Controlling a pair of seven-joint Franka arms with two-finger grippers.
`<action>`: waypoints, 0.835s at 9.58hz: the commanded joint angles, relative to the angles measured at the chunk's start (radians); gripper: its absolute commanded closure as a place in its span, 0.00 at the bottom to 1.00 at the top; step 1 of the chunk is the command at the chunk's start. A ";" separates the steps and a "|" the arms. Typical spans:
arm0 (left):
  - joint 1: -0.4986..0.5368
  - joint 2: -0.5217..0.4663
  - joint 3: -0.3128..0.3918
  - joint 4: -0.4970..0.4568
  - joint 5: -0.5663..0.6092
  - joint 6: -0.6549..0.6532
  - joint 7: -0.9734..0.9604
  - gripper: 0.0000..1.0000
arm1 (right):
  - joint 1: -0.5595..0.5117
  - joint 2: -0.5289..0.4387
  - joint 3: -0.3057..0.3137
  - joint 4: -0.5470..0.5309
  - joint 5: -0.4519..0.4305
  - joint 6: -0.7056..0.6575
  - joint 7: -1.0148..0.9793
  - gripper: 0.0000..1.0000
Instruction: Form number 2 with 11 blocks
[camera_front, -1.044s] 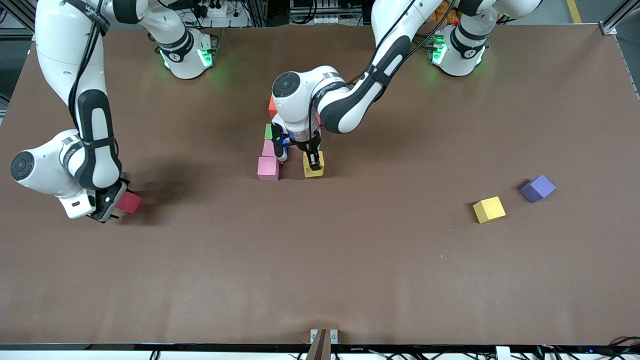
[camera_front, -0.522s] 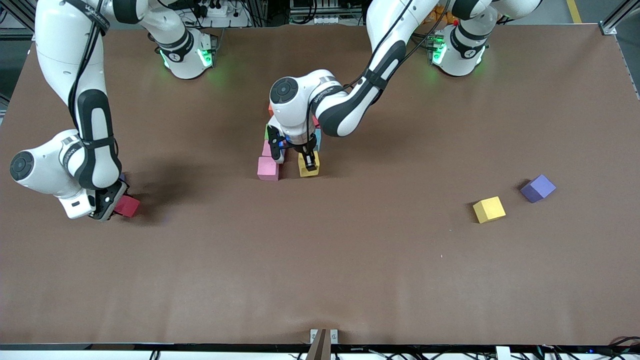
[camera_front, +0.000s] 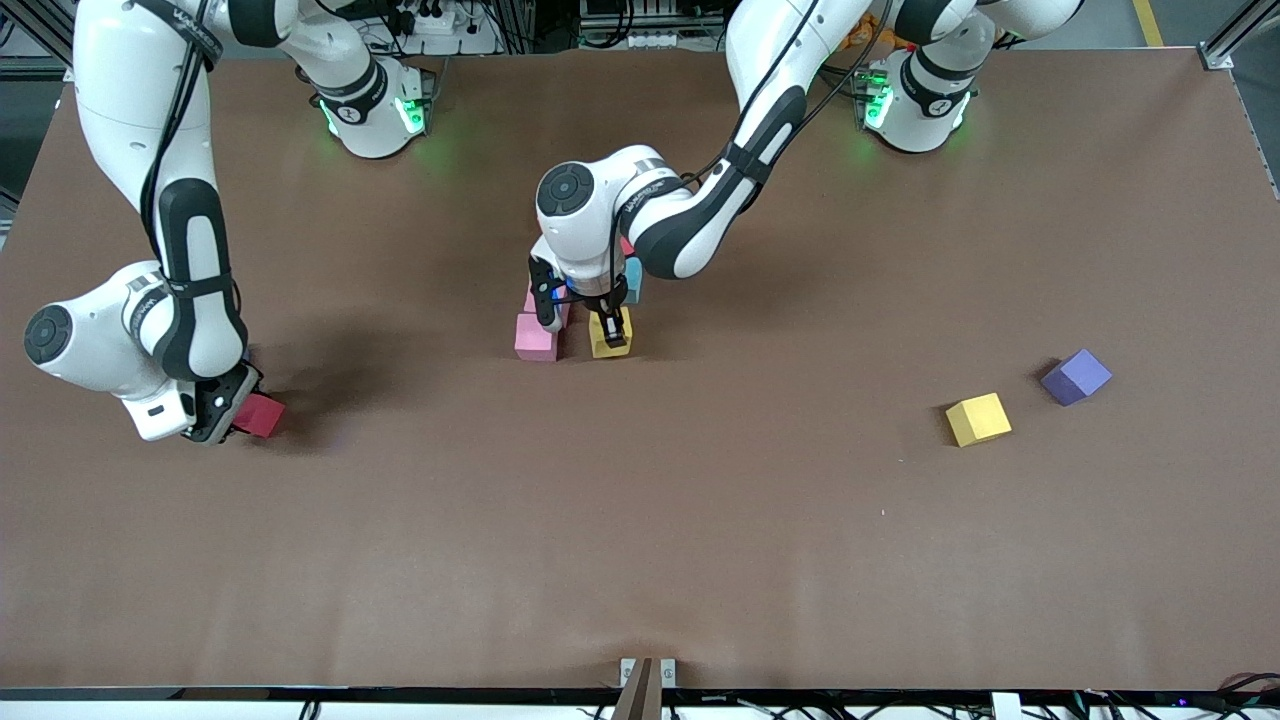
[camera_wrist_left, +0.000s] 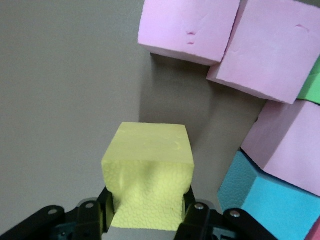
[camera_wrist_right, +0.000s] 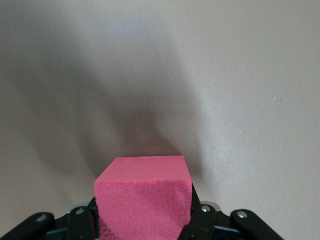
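In the left gripper (camera_front: 611, 330): a yellow block (camera_front: 610, 335), squeezed tight enough to dent its sides, seen clearly in the left wrist view (camera_wrist_left: 148, 175). Held low at the near row of the number 2 (camera_front: 575, 300), just beside the pink block (camera_front: 537, 336) with a small gap between. Probably there to fill the bottom row of the 2. Around it: more pink blocks (camera_wrist_left: 267, 50), a bit of green block (camera_wrist_left: 311, 85), a light blue block (camera_wrist_left: 260, 200), packed close together to make the shape.

In the right gripper (camera_front: 232, 412), well apart, toward the right arm's end of the table: a red block (camera_front: 259, 415), pinched snugly between the fingers (camera_wrist_right: 200, 212), down at the table. Likely the next piece for the 2.

Toward the left arm's end, well apart from both grippers: another yellow block (camera_front: 978, 418) and a purple cube (camera_front: 1076, 376), lying loose. Digit not finished yet.
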 joint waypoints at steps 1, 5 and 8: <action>-0.039 0.023 0.048 0.044 -0.042 -0.015 0.045 1.00 | 0.027 -0.002 -0.002 0.048 0.024 -0.053 0.024 0.61; -0.054 0.032 0.062 0.056 -0.071 -0.012 0.078 1.00 | 0.067 -0.009 -0.004 0.063 0.023 -0.073 0.097 0.61; -0.068 0.038 0.086 0.059 -0.091 -0.009 0.084 1.00 | 0.067 -0.007 -0.004 0.063 0.023 -0.074 0.097 0.61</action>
